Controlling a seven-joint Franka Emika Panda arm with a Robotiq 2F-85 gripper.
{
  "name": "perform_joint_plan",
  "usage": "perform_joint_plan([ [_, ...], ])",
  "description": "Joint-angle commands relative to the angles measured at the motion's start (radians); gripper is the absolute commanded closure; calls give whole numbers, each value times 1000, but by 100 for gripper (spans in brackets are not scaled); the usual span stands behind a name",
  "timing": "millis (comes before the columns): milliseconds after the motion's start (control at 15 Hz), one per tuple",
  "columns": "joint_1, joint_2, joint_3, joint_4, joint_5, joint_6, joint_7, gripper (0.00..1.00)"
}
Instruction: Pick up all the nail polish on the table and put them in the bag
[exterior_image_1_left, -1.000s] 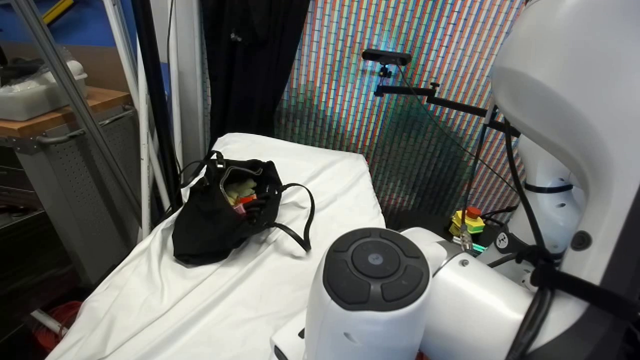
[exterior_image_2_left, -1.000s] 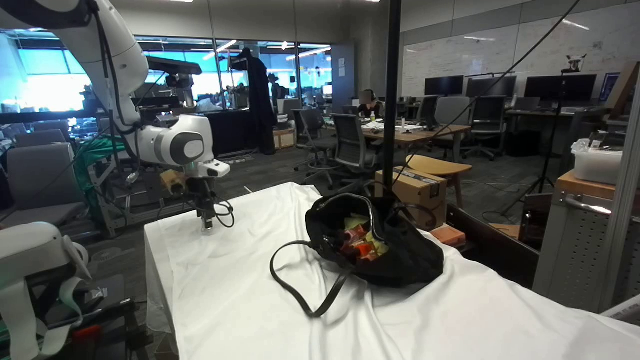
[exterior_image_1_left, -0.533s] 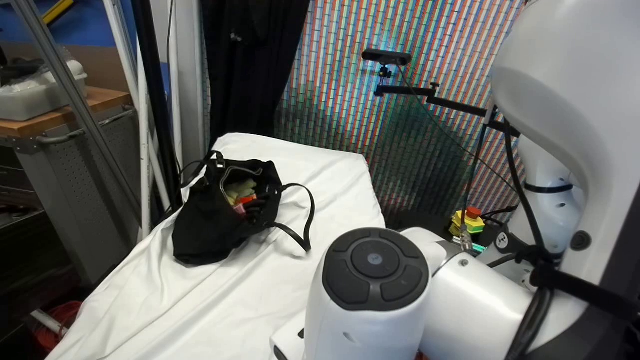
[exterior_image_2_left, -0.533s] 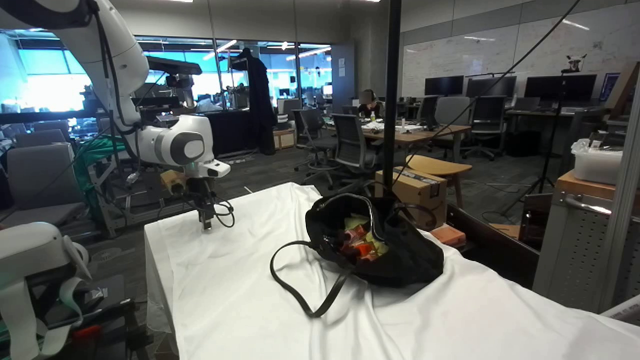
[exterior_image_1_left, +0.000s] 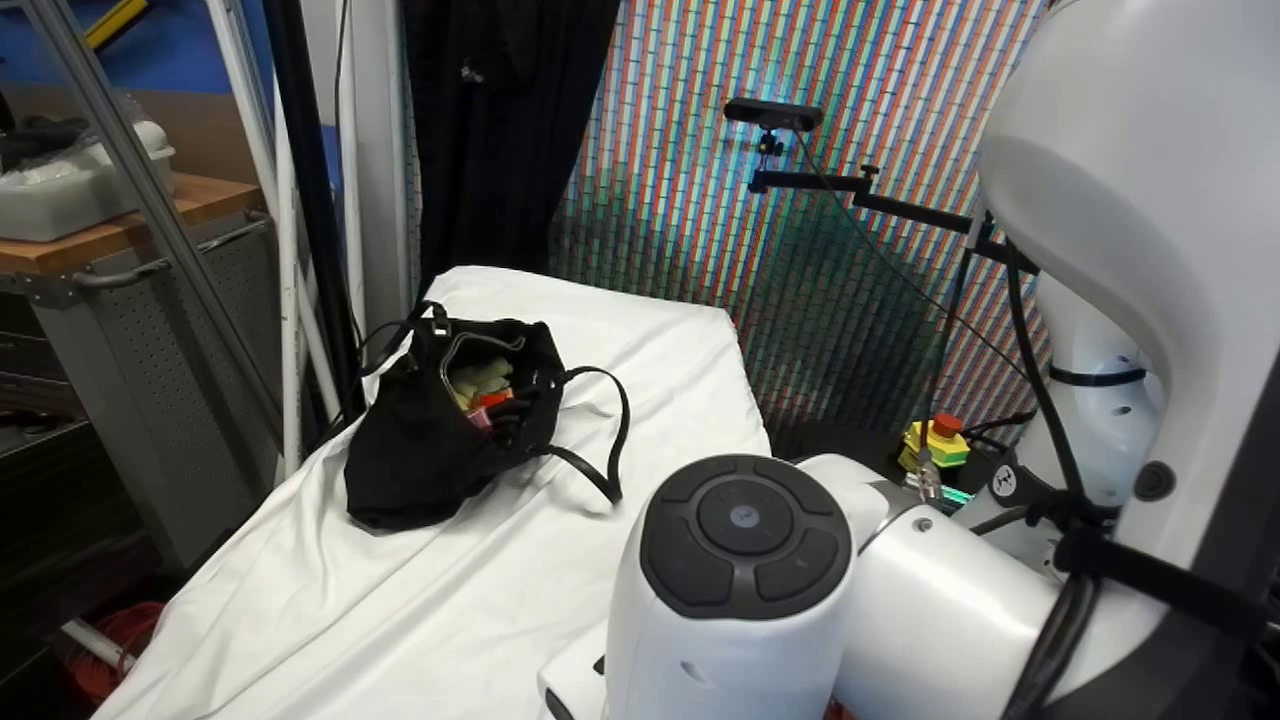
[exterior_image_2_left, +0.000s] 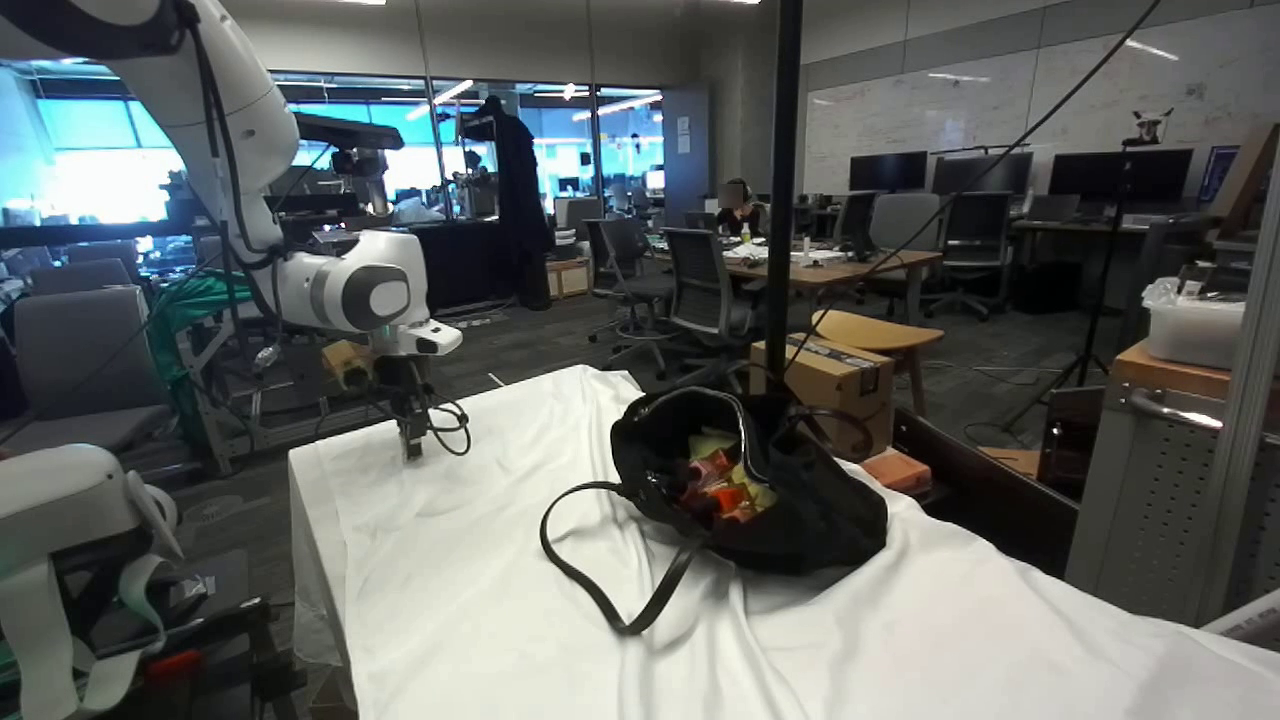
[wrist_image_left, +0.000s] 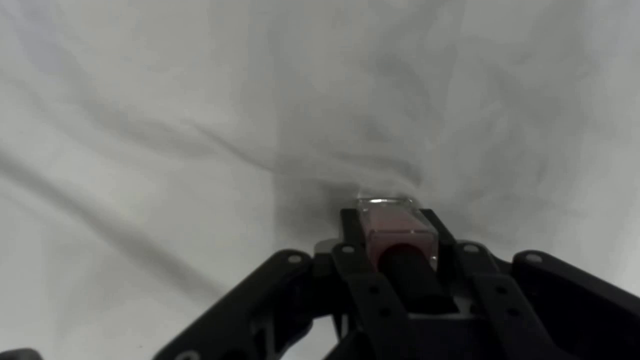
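Observation:
In the wrist view, a nail polish bottle (wrist_image_left: 400, 240) with a pink body and black cap stands between the fingers of my gripper (wrist_image_left: 392, 220), cap toward the palm. Both fingers press on its sides, so the jaws are shut on it. An exterior view shows the gripper (exterior_image_2_left: 412, 452) low over the far end of the white-clothed table (exterior_image_2_left: 470, 570); whether the bottle touches the cloth I cannot tell. The black bag (exterior_image_1_left: 415, 465) slumps on the table in both exterior views, mouth open. Small orange-red and pinkish shapes (exterior_image_2_left: 732, 498) lie inside against yellowish green, too small to identify surely.
A strap handle (exterior_image_2_left: 600, 600) of the bag loops out over the cloth on the gripper's side. Wrinkles run across the cloth. A black pole (exterior_image_2_left: 785, 200) and a cardboard box (exterior_image_2_left: 840, 390) stand behind the bag, and a grey cabinet (exterior_image_1_left: 180, 400) flanks the table.
The gripper's fingers have come together on the nail polish bottle. The arm has shifted only very slightly; the bag stays where it was.

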Motion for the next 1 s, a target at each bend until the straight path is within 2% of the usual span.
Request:
perform_joint_plan([
  [0, 10, 11, -10, 18, 9, -12, -14, 84],
  [467, 7, -37, -37, 7, -20, -73, -12, 84],
  [933, -23, -100, -109, 9, -107, -146, -12, 84],
])
